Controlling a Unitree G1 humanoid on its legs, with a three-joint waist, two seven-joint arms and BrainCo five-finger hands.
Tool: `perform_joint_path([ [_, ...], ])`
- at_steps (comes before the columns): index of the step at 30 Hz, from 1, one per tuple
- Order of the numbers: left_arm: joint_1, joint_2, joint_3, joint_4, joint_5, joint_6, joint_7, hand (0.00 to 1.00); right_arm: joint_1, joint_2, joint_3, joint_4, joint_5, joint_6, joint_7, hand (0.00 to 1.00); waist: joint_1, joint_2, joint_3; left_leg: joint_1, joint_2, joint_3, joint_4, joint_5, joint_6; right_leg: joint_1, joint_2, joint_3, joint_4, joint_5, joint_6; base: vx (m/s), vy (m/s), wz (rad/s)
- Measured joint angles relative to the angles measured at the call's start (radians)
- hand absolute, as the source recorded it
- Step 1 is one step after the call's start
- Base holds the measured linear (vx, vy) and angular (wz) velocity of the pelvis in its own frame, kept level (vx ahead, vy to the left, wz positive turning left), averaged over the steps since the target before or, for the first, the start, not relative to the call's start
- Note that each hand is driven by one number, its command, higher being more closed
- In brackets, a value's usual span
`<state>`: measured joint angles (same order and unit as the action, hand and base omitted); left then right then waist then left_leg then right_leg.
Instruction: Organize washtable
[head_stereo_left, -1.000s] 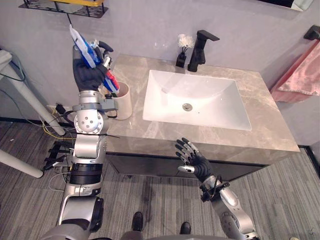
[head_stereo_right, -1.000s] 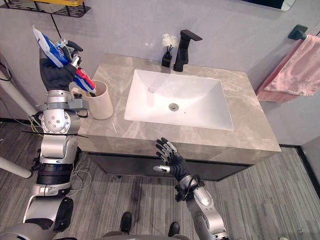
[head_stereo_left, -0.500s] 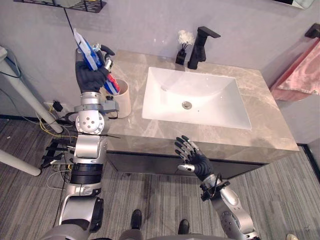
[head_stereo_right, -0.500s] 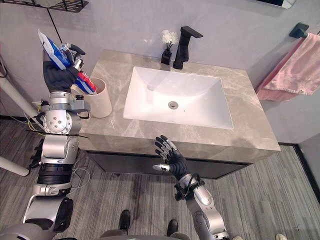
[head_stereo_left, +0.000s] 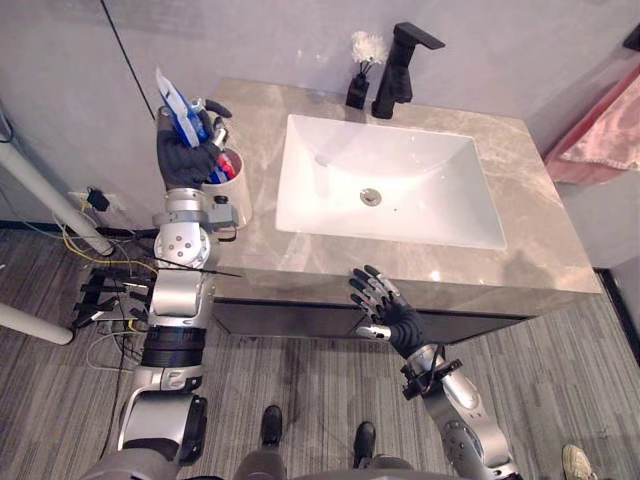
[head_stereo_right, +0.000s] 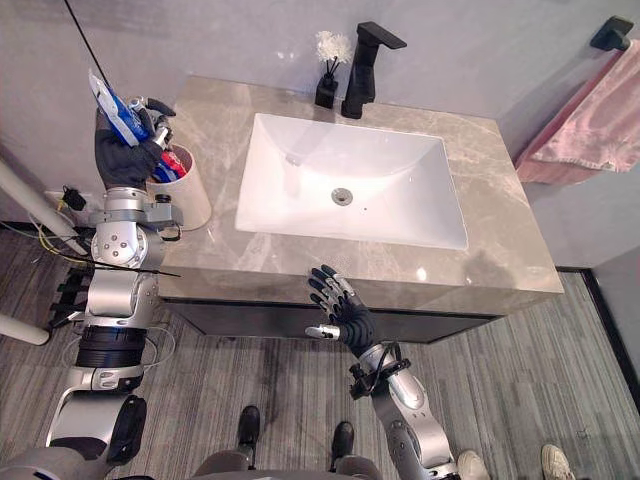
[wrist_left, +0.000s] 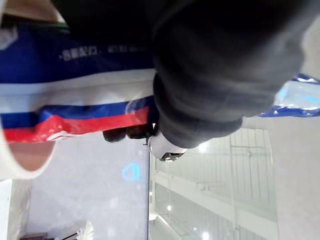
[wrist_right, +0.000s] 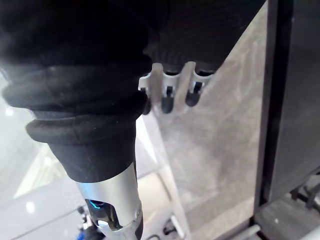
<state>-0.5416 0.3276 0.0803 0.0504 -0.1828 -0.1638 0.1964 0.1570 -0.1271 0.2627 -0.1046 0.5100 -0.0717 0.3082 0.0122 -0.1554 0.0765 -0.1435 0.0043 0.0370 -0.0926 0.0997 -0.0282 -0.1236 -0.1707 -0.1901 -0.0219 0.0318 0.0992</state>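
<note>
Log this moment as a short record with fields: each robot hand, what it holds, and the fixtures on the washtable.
left robot hand: raised over the counter's left end, fingers curled round a toothpaste tube
toothpaste tube: blue, white and red, tilted, lower end at the mouth of the cup
cup: cream, upright, left of the sink
right robot hand: open, fingers spread, in front of the counter's front edge, holding nothing
faucet: black, behind the sink
reed diffuser: black bottle, white tufts, beside the faucet
towel: pink, hanging at right
</note>
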Motion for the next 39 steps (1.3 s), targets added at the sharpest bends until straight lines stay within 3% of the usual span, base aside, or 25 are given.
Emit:
perform_joint_path([
  [11, -0.007, 0.025, 0.001, 0.000, 0.002, -0.001, 0.001, 0.00, -0.002, 0.000, -0.011, 0.001, 0.000, 0.000, 0.000, 0.00, 0.000, 0.004, 0.003, 0.004, 0.000, 0.004, 0.000, -0.004, 0.001, 0.000, -0.001, 0.000, 0.003, 0.000, 0.000, 0.00, 0.000, 0.00],
  [22, -0.074, 0.116, 0.002, -0.096, -0.015, -0.020, 0.001, 0.00, -0.008, -0.001, -0.011, 0.017, -0.001, 0.000, 0.001, 0.00, 0.004, 0.036, 0.009, 0.034, -0.006, -0.008, 0.000, -0.004, 0.002, 0.037, -0.006, -0.028, 0.004, -0.002, -0.002, -0.01, 0.007, 0.02],
  [23, -0.082, 0.127, 0.004, -0.120, -0.024, -0.023, 0.000, 1.00, -0.011, -0.002, -0.011, 0.024, -0.001, 0.000, 0.001, 0.00, 0.004, 0.040, 0.006, 0.035, -0.006, -0.010, 0.000, -0.004, 0.002, 0.040, -0.006, -0.031, 0.004, -0.002, -0.003, 0.00, 0.000, 0.00],
  [30, -0.008, 0.134, 0.104, -0.292, -0.128, -0.084, -0.016, 1.00, -0.020, -0.002, -0.010, 0.048, -0.002, 0.000, 0.002, 0.00, 0.007, 0.072, -0.007, 0.040, -0.007, -0.018, 0.000, -0.004, 0.002, 0.052, -0.007, -0.044, 0.000, -0.006, -0.007, 0.00, 0.005, 0.04],
  [34, 0.335, 0.004, 0.164, -0.472, -0.158, -0.095, -0.087, 1.00, 0.002, 0.005, -0.021, 0.049, -0.004, -0.001, 0.011, 0.00, 0.029, 0.088, -0.016, 0.040, -0.007, -0.023, 0.000, -0.004, 0.002, 0.057, -0.006, -0.051, -0.006, -0.006, -0.007, 0.01, 0.001, 0.03],
  [39, 0.612, -0.160, 0.151, -0.486, -0.160, -0.071, -0.141, 1.00, 0.040, 0.036, -0.052, 0.054, -0.011, 0.000, 0.024, 0.00, 0.059, 0.090, -0.021, 0.043, -0.007, -0.034, -0.001, -0.007, -0.003, 0.063, -0.008, -0.061, 0.002, -0.021, -0.006, -0.03, 0.005, 0.07],
])
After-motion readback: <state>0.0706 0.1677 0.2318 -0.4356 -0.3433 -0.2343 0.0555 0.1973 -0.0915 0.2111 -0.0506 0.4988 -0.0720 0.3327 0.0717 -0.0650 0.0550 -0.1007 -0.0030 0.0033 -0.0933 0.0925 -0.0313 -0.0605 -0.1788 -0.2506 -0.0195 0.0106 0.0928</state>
